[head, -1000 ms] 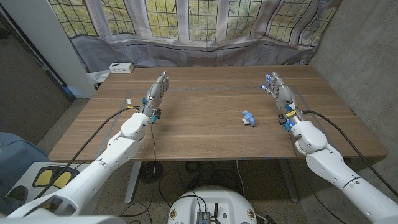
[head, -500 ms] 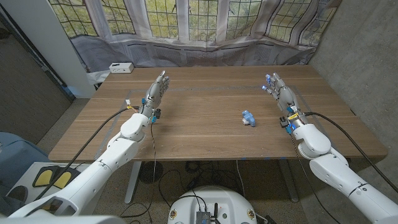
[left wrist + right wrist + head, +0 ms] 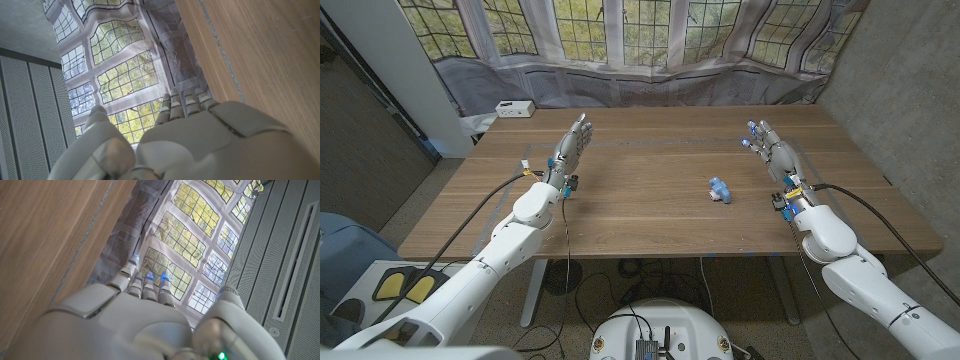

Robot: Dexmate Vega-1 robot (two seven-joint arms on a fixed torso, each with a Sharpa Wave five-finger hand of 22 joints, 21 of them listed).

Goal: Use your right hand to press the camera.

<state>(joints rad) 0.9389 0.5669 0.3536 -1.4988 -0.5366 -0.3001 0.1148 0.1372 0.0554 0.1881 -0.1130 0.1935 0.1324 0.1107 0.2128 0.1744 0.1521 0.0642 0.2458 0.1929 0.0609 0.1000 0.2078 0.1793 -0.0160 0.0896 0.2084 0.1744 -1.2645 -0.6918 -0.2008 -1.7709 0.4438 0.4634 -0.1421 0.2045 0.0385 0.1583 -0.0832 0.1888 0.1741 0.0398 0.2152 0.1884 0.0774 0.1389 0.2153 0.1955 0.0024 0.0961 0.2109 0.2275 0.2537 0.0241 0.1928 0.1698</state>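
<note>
Sitting untouched, the camera, a small blue and white thing, lies on the bench right of middle, nearer the front edge than the back. Right hand is well apart from it, toward the right edge, holding nothing, fingers extended and slightly apart. Left hand is near the left edge, fingers straight, side by side, also holding nothing. Press not yet done; judging from this, the whole reach and push down on the camera is left. White box at back left corner.
</note>
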